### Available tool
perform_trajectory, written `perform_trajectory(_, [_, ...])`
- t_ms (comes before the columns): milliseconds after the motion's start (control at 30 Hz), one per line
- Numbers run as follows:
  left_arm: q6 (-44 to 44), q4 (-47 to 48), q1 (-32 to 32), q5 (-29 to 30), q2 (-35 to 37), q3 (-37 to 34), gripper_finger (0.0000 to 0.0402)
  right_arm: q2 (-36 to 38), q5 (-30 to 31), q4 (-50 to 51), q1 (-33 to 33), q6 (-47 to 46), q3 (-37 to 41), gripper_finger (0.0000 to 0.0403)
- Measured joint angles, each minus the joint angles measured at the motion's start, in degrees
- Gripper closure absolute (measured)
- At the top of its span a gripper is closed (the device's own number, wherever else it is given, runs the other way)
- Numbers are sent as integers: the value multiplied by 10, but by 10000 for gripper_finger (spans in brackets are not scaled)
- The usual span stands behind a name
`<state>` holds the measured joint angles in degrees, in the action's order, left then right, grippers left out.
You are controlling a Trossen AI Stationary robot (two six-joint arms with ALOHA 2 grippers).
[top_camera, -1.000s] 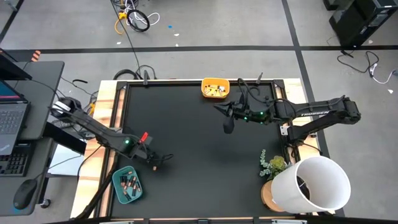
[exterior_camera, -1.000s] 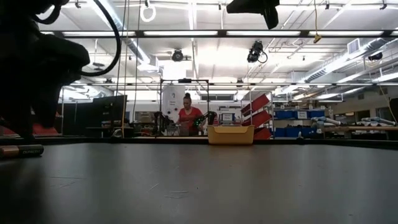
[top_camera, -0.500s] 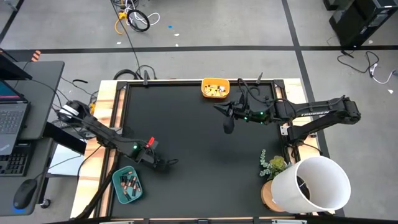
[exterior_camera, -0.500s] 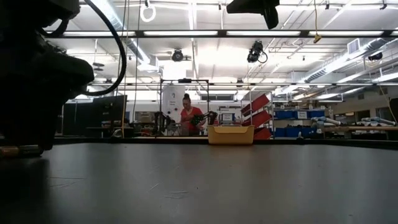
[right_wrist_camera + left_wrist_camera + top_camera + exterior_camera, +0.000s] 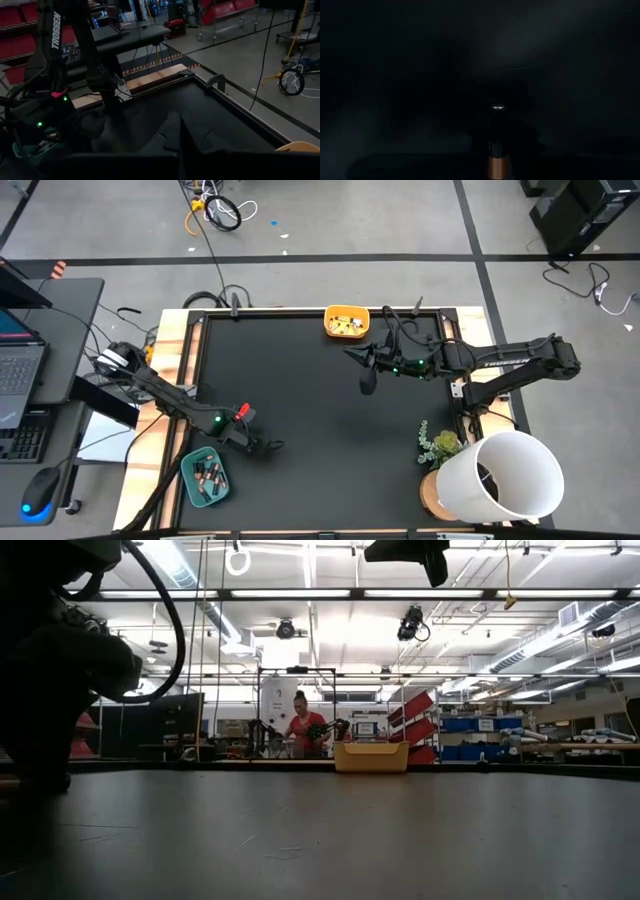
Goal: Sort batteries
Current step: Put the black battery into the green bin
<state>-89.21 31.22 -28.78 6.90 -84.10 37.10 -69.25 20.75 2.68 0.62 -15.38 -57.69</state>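
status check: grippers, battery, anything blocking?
Left gripper low on the mat beside the teal tray, copper-and-black battery between its fingers. Right gripper waiting near the yellow bin. Nothing visibly blocking.

Black tabletop [image 5: 320, 420] w/ yellow bin [image 5: 346, 322] at far edge, teal tray [image 5: 205, 477] near-left, plant [image 5: 438, 446] near-right.

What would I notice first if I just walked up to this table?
Probably the big white bucket at the table's near right corner, beside a small plant. Then the yellow tray at the far edge, and the left gripper low over a copper-and-black battery.
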Motion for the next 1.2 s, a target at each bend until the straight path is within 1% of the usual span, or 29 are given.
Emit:
perform_trajectory(133, [6, 0, 2, 7, 4, 10, 353, 0, 0, 0, 0, 1, 0, 402])
perform_trajectory(300, [33, 10, 2, 26, 51, 45, 353, 0, 0, 0, 0, 1, 0, 402])
perform_trajectory(467, [58, 57, -4, 26, 95, 77, 353, 0, 0, 0, 0, 5, 0, 401])
perform_trajectory(533, [67, 56, -11, 10, 116, 89, 353, 0, 0, 0, 0, 5, 0, 402])
perform_trajectory(633, [61, 63, -40, -38, 124, 91, 353, 0, 0, 0, 0, 6, 0, 402])
perform_trajectory(733, [10, 67, -92, -66, 127, 92, 353, 0, 0, 0, 0, 7, 0, 401])
perform_trajectory(833, [-71, 75, -162, -67, 123, 91, 353, 0, 0, 0, 0, 14, 0, 402])
perform_trajectory(967, [-219, 82, -257, -27, 124, 90, 353, 0, -11, 3, 0, 20, 0, 402])
perform_trajectory(1067, [-325, 105, -311, 3, 124, 89, 353, 0, -13, 4, -2, 26, 0, 402])
perform_trajectory(1200, [-340, 157, -327, -15, 124, 88, 353, 0, -14, 1, -9, 36, 0, 402])
